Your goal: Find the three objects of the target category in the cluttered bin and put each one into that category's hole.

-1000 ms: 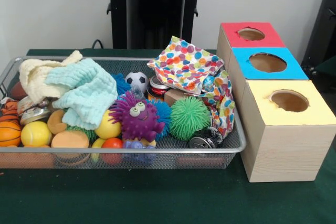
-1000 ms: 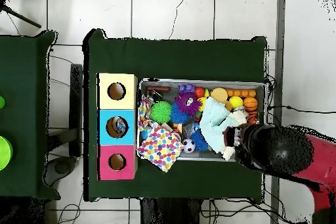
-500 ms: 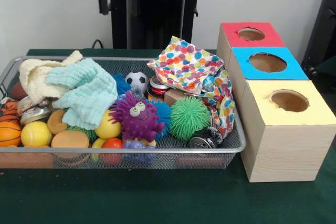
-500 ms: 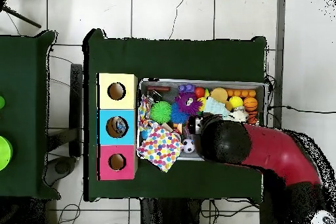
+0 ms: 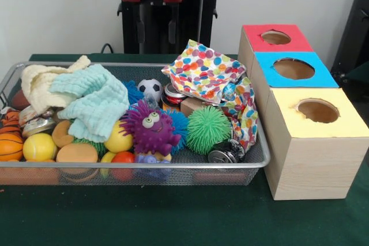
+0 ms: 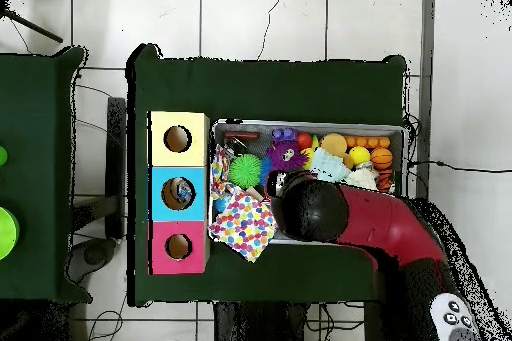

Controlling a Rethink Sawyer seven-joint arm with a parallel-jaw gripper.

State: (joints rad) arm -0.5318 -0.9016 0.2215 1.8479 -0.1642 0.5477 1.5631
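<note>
My gripper (image 5: pixel 155 30) hangs open and holds nothing, high over the back of the wire bin (image 5: pixel 260 152), above the small soccer ball (image 5: pixel 151 89). In the overhead view the red arm (image 6: pixel 312 209) covers the bin's middle. The bin holds a purple fuzzy monster (image 5: pixel 150 128), a green spiky ball (image 5: pixel 207 129), a mint cloth (image 5: pixel 92 102), a cream cloth (image 5: pixel 40 82), a polka-dot cloth (image 5: pixel 207 73), and several balls and round metal items. Beside the bin stand a red box (image 5: pixel 253 34), a blue box (image 5: pixel 268 70) and a yellow box (image 5: pixel 288 119), each with a round hole on top.
The polka-dot cloth (image 6: pixel 244 225) drapes over the bin's end toward the boxes. The green spiky ball (image 6: pixel 245 169) and purple monster (image 6: pixel 288 157) lie just clear of the arm. A second green-covered table (image 6: pixel 30 177) stands apart beyond the boxes. Something small shows inside the blue box's hole.
The arm has swung from the bin's far end to over its middle. In the front view the gripper has moved toward the centre and its red head now shows. The objects have not moved.
</note>
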